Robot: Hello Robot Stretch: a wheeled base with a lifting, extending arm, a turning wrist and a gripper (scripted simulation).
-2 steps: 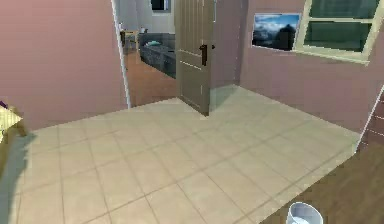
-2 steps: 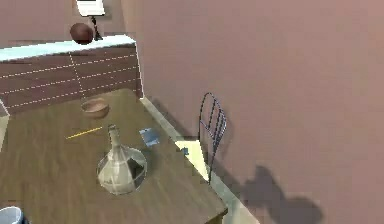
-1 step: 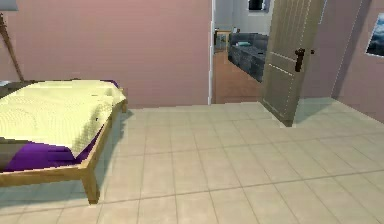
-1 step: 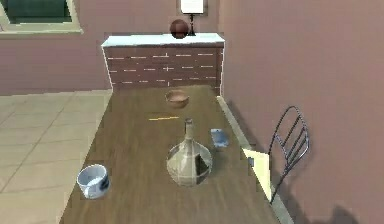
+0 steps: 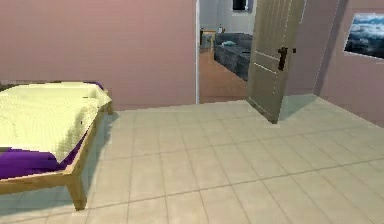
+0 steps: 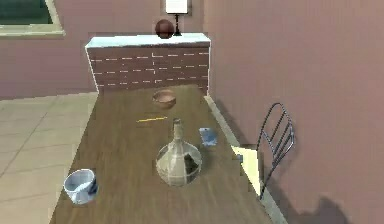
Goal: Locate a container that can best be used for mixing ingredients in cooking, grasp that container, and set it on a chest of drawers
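Brown bowl (image 6: pixel 164 98) on tabletop (image 6: pixel 115 150) beyond glass bottle (image 6: pixel 177 160) | likely step: bowl found, grasp not begun | next: reach past bottle to it | fingers' state: cannot tell

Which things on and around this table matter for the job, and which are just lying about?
For the job: brown bowl; chest of drawers.
Lying about: glass flask; blue mug; pencil; chair; bed.

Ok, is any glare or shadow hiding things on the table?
Arm side view: table evenly lit, no glare; brown bowl and glass flask read clearly; chair shadows only the wall. Forward view: soft shadow on the floor by the door.
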